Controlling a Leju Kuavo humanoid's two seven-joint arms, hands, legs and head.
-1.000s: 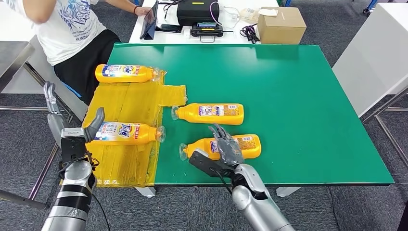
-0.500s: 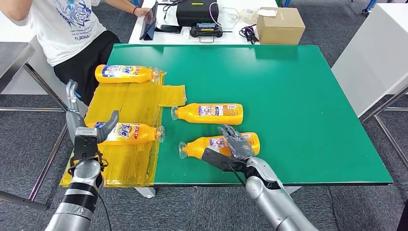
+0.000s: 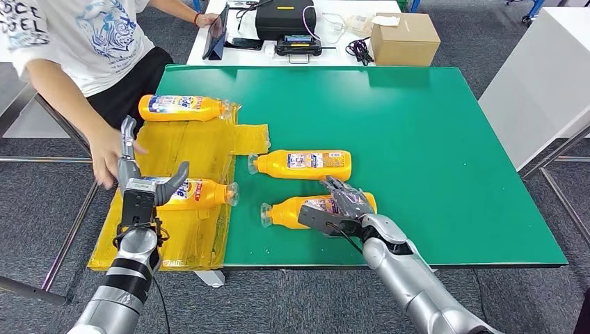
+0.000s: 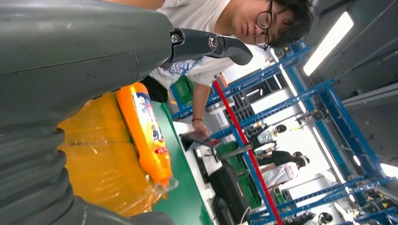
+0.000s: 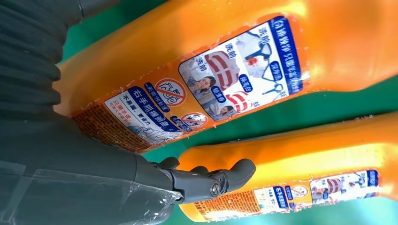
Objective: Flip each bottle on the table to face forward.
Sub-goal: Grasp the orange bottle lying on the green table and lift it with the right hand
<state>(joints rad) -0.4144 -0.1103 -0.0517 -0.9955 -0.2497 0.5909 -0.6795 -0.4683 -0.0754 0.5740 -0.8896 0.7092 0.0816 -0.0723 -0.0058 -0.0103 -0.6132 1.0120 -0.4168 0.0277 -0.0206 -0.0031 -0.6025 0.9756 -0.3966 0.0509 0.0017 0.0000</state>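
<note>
Four bottles on the desk, two with back labels up: slip and collision risks

Four orange bottles lie on their sides. The nearest bottle (image 3: 316, 209), on bare green close to the front edge of the desk (image 3: 445, 160), shows its instruction label in the right wrist view (image 5: 206, 89). The right hand (image 3: 341, 207) lies over its body, fingers draped across the top; they do not grip it, since the hand is open. The middle bottle (image 3: 300, 163), just behind it, also shows a back label. The Tide-front bottle (image 3: 184, 193) and the far bottle (image 3: 182, 106) rest on the yellow sheet (image 3: 188, 146).

Risks, as judged:
- Round, slick body: a partial grip could let the nearest bottle roll toward the front edge and drop off.
- Middle bottle sits near; a wide roll could knock it askew.
- Left hand (image 3: 139, 186) is raised beside the Tide-front bottle, fingers spread, holding nothing. A person's hand (image 3: 104, 156) is very close to those fingers, so contact is possible.
- Loose sheet could drag or bunch under a sliding bottle.
</note>
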